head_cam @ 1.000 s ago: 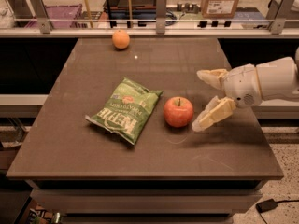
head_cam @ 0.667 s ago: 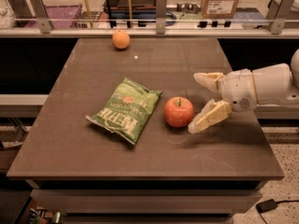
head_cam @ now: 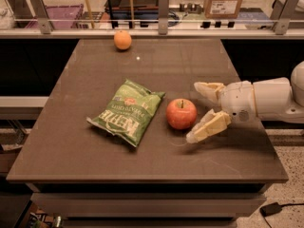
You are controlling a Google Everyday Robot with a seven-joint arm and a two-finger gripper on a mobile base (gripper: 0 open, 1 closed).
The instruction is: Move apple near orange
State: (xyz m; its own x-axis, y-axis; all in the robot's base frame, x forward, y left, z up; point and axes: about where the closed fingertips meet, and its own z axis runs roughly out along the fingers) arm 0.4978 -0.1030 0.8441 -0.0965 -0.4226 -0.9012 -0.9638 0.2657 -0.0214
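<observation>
The red apple (head_cam: 181, 113) with a short dark stem stands on the brown table (head_cam: 156, 70), right of centre. The orange (head_cam: 123, 40) sits at the table's far edge, left of centre, well away from the apple. My gripper (head_cam: 195, 112) reaches in from the right, just right of the apple. Its two cream fingers are spread open: one fingertip (head_cam: 199, 86) lies behind and to the right of the apple, the other (head_cam: 192, 137) lies at its front right. The fingers are close to the apple but do not enclose it.
A green chip bag (head_cam: 127, 112) lies flat just left of the apple, between it and the table's left side. A railing with posts (head_cam: 163, 6) runs behind the far edge. A cardboard box (head_cam: 224, 0) stands beyond the railing.
My gripper has moved left toward the apple, with its fingers still spread. The apple, the orange and the chip bag have not moved.
</observation>
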